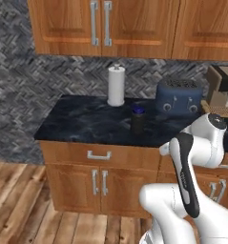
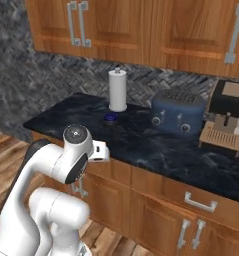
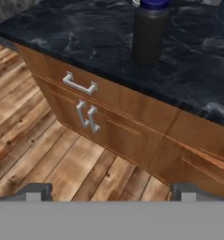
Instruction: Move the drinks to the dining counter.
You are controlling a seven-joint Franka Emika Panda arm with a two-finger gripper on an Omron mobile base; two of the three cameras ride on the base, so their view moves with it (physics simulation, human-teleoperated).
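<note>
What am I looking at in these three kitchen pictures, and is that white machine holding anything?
It is a rendered kitchen with a white robot arm on a driving base. Two pictures come from cameras on that base, behind the arm to its left and right. The third comes from a camera on the hand, looking along the gripper, whose two dark fingertips stand wide apart; it holds nothing. On the dark marbled counter stand a black bottle with a blue cap near the front edge, a white paper towel roll at the back wall, a blue toaster and a coffee machine further right. Below are wooden cabinets.
</note>
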